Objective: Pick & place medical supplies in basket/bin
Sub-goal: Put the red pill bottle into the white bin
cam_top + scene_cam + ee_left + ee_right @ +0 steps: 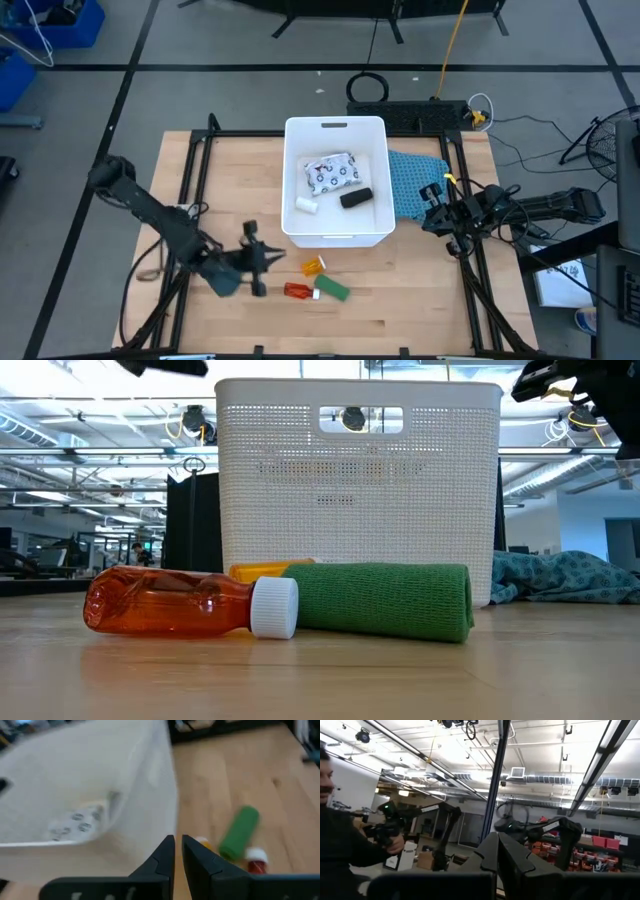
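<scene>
The white bin [335, 237] stands mid-table and holds a flat white printed packet [332, 175], a black oblong [356, 198] and a small white roll [307, 205]. Three items lie on the wood just in front of its near wall: an orange vial [313, 266], a red tube with a white cap [298, 290] and a green bar [332, 288]. My left gripper [272, 258] hovers left of these, near the bin's near-left corner. Its fingers [165, 851] are all but together, with nothing between them. My right gripper [430, 205] waits raised at the table's right, shut and empty.
A blue-green mesh cloth [415, 180] lies against the bin's right wall, under my right gripper. Bare wood stretches along the table's near edge. A black frame rail [190, 170] borders the table. A person [340, 845] shows in the room beyond.
</scene>
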{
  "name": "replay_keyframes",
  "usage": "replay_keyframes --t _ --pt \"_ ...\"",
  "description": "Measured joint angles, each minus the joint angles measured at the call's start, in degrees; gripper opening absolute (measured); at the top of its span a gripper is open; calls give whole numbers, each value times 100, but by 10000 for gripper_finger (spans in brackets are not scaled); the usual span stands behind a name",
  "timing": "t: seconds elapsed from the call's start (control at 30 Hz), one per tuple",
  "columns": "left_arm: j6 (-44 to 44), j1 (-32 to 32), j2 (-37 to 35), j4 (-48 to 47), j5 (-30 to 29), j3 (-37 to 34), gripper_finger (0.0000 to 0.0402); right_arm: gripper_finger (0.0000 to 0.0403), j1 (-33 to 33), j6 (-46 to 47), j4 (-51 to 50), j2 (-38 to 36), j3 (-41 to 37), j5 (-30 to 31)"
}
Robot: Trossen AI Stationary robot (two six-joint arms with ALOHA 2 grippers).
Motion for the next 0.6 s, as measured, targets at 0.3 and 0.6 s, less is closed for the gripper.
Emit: replay_keyframes --t 0.3,0.6 --pt "-669 -39 899 364 1027 165 144 0 0 -75 -2 0 0 11" --pt "-1118 -39 1017 769 1881 170 274 0 -1 -75 -14 2 0 11"
